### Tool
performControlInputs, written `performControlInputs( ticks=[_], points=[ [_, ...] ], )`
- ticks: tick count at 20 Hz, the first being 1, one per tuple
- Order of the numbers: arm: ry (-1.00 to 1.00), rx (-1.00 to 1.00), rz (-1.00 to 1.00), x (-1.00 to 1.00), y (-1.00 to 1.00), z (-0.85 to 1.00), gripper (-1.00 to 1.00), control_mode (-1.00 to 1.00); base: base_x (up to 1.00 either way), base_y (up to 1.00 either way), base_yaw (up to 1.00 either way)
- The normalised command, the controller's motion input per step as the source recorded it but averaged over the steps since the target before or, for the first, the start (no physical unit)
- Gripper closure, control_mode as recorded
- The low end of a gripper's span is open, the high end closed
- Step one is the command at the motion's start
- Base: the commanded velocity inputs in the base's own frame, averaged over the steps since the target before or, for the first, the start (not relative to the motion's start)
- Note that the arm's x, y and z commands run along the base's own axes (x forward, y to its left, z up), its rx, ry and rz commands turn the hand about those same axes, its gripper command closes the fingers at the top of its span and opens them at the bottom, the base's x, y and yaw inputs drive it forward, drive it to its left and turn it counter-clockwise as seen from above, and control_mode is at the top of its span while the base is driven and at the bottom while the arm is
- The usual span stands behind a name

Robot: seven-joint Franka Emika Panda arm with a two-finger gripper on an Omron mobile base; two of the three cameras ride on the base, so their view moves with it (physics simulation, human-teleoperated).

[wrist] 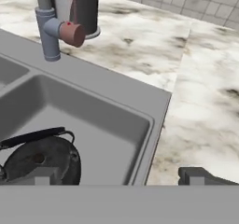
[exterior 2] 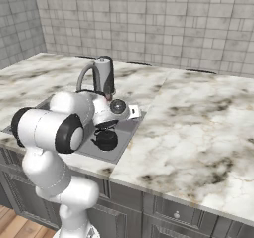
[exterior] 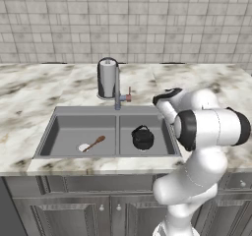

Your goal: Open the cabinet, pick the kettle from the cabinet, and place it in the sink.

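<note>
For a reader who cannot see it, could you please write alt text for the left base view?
A black kettle sits in the right basin of a grey double sink set in a marble counter; a wooden spoon lies in the left basin. A faucet stands behind the divider, and the white arm rises at right.

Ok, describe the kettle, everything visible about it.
The kettle is small, squat, round and black, with a dull sheen on its lid, a small lid knob and a thin arched handle over the top. It sits upright on the floor of the sink's right basin, near the centre divider. Nothing grips it; the gripper is above it, empty.
</note>
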Motion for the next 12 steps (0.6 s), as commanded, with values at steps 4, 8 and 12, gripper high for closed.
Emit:
performControlInputs(
  ticks=[4,8,12],
  points=[
    [0.04,-0.02,-0.13,-0.22,-0.1,0.47,-1.0,-1.0,0.0,0.0,0.0],
    [0.1,0.0,-0.14,-0.21,-0.09,0.49,-1.0,-1.0,0.0,0.0,0.0],
    [0.13,0.05,-0.14,-0.17,-0.04,0.54,-1.0,-1.0,0.0,0.0,0.0]
  ],
)
